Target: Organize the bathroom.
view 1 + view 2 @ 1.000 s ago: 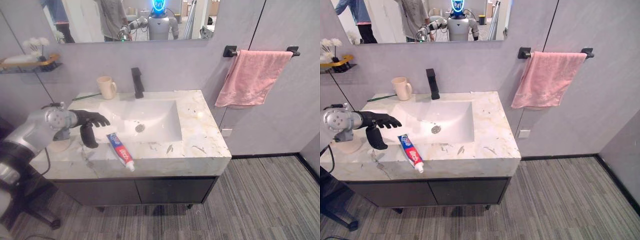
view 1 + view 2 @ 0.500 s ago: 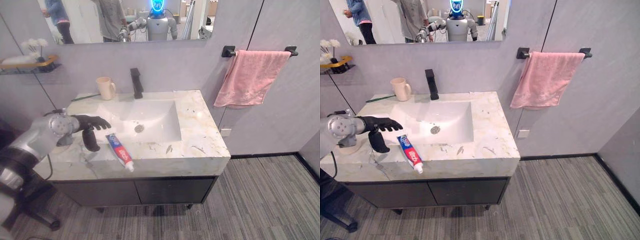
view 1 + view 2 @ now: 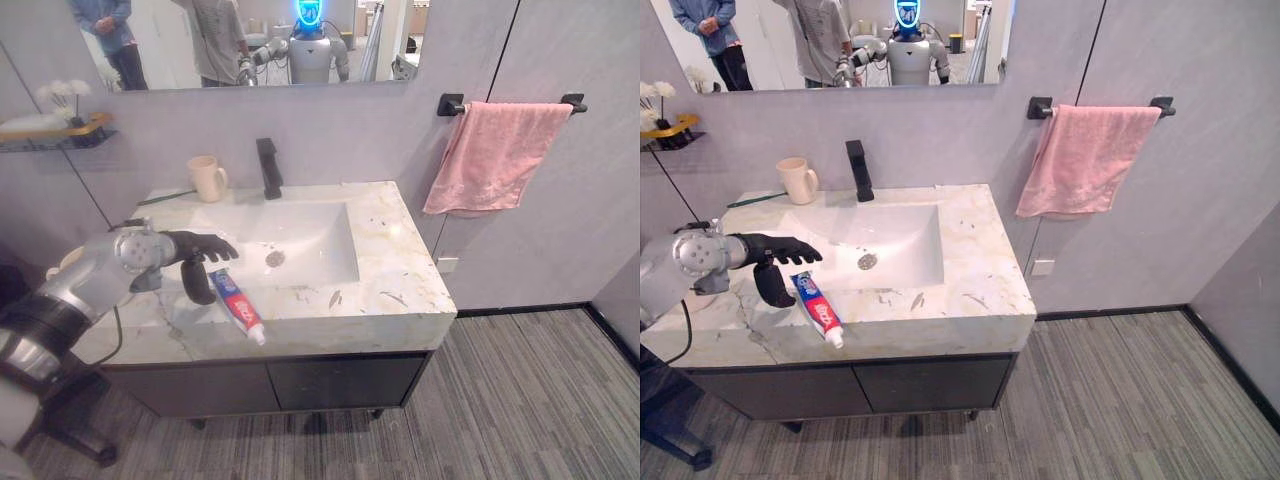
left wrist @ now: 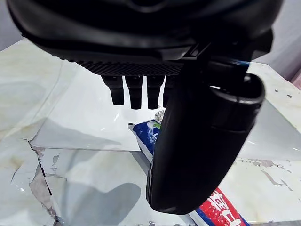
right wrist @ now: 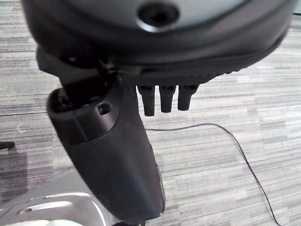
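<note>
- A marble tabletop (image 3: pixel 395 260) with grey and tan veins fills the middle of the frame, with a white sink (image 3: pixel 300 240) sunk into it and dark cabinet doors (image 3: pixel 290 385) below.
- A black tap (image 3: pixel 268 168) stands at the back edge of the sink; a cream mug (image 3: pixel 207 178) stands to its left, with a thin green stick (image 3: pixel 168 197) lying just left of the mug.
- A mirror (image 3: pixel 240 40) runs along the upper left of the frame, and a small shelf with white flowers (image 3: pixel 60 97) hangs at the far left.
- A pink towel (image 3: pixel 492 155) hangs from a black rail (image 3: pixel 447 104) at the upper right; the floor (image 3: pixel 520 400) is grey striped carpet.
- The toothpaste tube (image 3: pixel 236 304) is blue, red and white with a white cap, lying on the tabletop at the sink's lower-left corner, cap towards the front edge.
- The left hand (image 3: pixel 200 258) hovers over the tube's blue end, fingers (image 4: pixel 134 89) straight and released, thumb hanging down beside the tube, grasping nothing.
- The right hand (image 5: pixel 113 155) hangs over the carpet, fingers relaxed and empty.
</note>
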Tool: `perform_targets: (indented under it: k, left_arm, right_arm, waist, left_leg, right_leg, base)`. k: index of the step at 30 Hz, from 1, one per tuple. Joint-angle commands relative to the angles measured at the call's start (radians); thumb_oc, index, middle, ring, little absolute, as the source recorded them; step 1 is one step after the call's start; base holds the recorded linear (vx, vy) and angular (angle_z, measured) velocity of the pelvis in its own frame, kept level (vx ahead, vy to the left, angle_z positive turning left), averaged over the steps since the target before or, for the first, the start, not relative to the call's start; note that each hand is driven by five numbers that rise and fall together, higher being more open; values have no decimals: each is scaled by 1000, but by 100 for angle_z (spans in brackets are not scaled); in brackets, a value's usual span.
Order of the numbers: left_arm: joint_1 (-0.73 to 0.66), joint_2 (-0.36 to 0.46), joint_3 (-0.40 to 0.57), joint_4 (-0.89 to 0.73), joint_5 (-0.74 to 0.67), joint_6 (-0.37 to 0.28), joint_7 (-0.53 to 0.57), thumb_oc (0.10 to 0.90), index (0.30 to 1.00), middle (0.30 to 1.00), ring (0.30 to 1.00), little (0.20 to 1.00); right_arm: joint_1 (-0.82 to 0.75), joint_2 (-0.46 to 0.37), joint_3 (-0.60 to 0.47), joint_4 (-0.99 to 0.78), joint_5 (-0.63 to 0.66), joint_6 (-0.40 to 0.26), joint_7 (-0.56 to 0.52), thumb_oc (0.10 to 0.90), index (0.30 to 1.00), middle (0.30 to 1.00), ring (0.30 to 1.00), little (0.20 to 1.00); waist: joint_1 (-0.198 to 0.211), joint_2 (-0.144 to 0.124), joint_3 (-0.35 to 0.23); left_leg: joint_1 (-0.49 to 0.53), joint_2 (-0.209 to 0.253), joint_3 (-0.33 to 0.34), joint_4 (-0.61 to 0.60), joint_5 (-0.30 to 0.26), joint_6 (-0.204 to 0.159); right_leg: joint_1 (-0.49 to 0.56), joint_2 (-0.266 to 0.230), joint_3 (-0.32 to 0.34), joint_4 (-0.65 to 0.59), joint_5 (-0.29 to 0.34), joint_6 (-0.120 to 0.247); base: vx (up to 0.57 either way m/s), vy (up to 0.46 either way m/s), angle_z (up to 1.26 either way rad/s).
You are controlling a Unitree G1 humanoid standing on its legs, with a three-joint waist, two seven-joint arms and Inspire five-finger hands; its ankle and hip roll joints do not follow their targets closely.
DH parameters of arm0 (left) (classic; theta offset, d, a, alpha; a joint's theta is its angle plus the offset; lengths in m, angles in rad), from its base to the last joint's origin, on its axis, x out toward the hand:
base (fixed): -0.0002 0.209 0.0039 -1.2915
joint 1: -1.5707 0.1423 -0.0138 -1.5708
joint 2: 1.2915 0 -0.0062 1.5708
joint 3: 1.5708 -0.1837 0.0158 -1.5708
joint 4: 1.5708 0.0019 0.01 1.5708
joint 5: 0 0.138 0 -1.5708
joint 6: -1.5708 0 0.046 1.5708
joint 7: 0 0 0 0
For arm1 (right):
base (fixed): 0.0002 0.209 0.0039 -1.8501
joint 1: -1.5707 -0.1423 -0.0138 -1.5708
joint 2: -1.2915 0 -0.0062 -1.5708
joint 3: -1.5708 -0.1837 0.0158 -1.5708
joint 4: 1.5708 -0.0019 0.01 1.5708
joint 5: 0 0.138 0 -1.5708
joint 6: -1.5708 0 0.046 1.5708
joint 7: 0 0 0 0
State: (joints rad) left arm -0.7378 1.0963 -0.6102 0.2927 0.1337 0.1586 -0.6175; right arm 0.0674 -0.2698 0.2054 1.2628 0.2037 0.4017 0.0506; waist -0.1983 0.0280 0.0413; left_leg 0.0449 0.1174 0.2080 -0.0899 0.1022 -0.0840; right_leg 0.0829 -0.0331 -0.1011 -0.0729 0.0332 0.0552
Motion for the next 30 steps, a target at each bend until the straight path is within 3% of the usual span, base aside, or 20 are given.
perform_targets:
  k: [1,9,11,12,13,15,30]
  left_arm:
    - [-161,31,133,37,57,4,22,800,900,900,900,900]
    - [-155,34,123,66,62,-7,14,800,900,900,900,900]
    - [-152,30,124,70,66,-4,9,679,719,719,719,719]
    - [-152,29,124,72,68,-2,4,587,580,580,580,580]
    - [-151,28,122,78,70,-3,-1,547,521,521,521,521]
    - [-152,25,120,84,75,0,-8,400,300,300,300,300]
    - [-133,-12,102,116,81,15,42,400,300,300,300,300]
  right_arm:
    - [2,-37,0,40,-15,29,-15,800,900,900,900,900]
    - [-1,-35,2,35,-10,35,-20,800,900,900,900,900]
    - [-2,-36,3,33,-7,37,-21,800,900,900,900,900]
    - [-3,-37,3,32,-8,38,-20,800,900,900,900,900]
    - [-3,-37,3,29,-6,41,-20,800,900,900,900,900]
    - [-4,-39,2,30,-3,41,-19,800,900,900,900,900]
    - [0,-39,0,32,-7,34,-15,800,900,900,900,900]
  waist:
    - [8,25,10]
    - [12,28,10]
    - [12,28,12]
    - [11,28,13]
    - [11,29,14]
    - [10,30,16]
    - [1,38,24]
  left_leg:
    - [22,2,22,32,-100,39]
    - [16,1,19,33,-98,40]
    - [11,1,18,36,-98,40]
    - [10,2,18,37,-99,40]
    - [9,2,18,37,-99,40]
    - [8,3,17,38,-98,40]
    - [1,5,20,41,-96,39]
  right_leg:
    - [-40,-17,-49,118,-84,86]
    - [-39,-18,-52,118,-85,85]
    - [-41,-18,-51,119,-86,84]
    - [-42,-17,-51,120,-87,84]
    - [-44,-17,-50,121,-88,84]
    - [-45,-17,-50,122,-89,83]
    - [-49,-18,-54,122,-90,80]
  base:
    - [0,0,0]
    - [0,0,0]
    - [0,0,0]
    - [0,0,0]
    - [0,0,0]
    - [0,0,0]
    - [0,0,0]
